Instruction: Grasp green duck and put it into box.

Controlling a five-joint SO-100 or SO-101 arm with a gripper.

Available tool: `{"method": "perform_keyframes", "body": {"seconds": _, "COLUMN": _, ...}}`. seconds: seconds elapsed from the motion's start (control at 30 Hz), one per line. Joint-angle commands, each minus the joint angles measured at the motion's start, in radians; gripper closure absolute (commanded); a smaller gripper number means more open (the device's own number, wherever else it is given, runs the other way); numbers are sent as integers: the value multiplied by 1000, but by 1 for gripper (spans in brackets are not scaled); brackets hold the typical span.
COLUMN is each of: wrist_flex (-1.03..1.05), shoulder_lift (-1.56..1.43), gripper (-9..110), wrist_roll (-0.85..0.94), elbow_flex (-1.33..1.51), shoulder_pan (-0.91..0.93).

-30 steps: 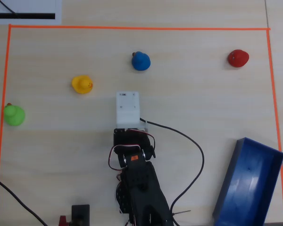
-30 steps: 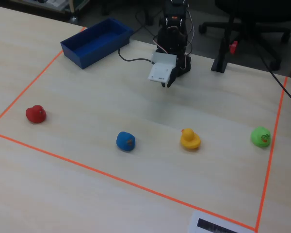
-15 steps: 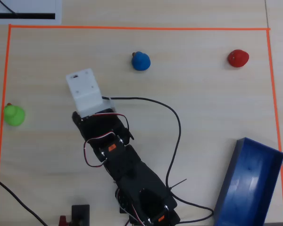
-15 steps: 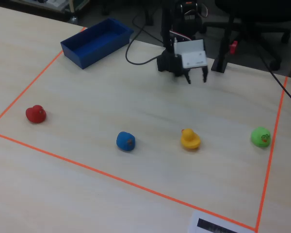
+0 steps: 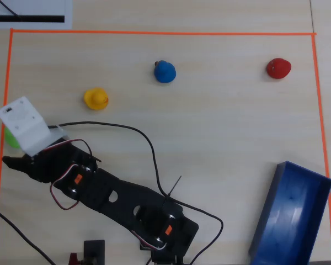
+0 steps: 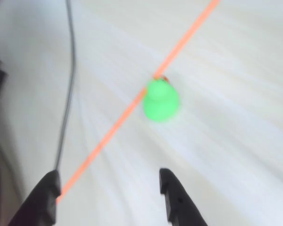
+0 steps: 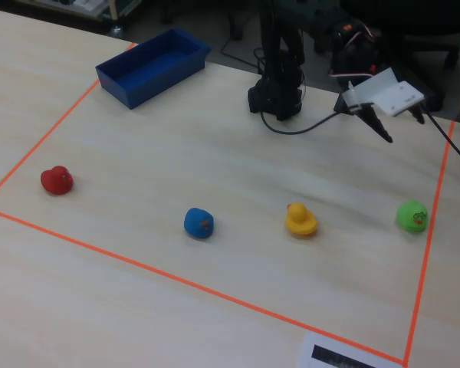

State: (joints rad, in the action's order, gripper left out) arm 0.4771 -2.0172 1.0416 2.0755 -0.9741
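The green duck [image 6: 160, 100] is small and lime green and sits upright by the orange tape line [image 6: 113, 129], blurred in the wrist view. In the overhead view the green duck [image 5: 11, 137] shows at the far left, half hidden under the white wrist mount [image 5: 25, 126]. In the fixed view it [image 7: 412, 216] stands near the right tape line. My gripper [image 6: 108, 181] is open and empty, its two black fingertips [image 6: 172, 188] short of the duck and apart from it. In the fixed view the gripper [image 7: 382, 126] hangs above the table behind the duck. The blue box [image 5: 292, 212] stands at the lower right of the overhead view, also in the fixed view [image 7: 153, 65].
A yellow duck [image 5: 96, 99], a blue duck [image 5: 165, 71] and a red duck [image 5: 278, 68] stand inside the orange tape border [image 5: 154, 33]. The arm [image 5: 121, 199] and its black cable [image 5: 149, 143] lie across the lower left. A cable [image 6: 70, 70] runs down the left of the wrist view.
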Motion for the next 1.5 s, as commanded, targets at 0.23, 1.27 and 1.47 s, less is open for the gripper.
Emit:
{"method": "perform_keyframes", "body": {"seconds": 0.23, "wrist_flex": -121, "shoulder_lift": 298, "gripper": 70, "wrist_roll": -49, "elbow_flex": -262, "shoulder_pan": 38}}
{"method": "perform_keyframes", "body": {"seconds": 1.27, "wrist_flex": -167, "shoulder_lift": 856, "gripper": 68, "wrist_roll": -146, "elbow_flex": -545, "shoulder_pan": 81}}
{"method": "perform_keyframes", "body": {"seconds": 1.47, "wrist_flex": -141, "shoulder_lift": 893, "gripper": 69, "wrist_roll": -175, "elbow_flex": -571, "shoulder_pan": 80}}
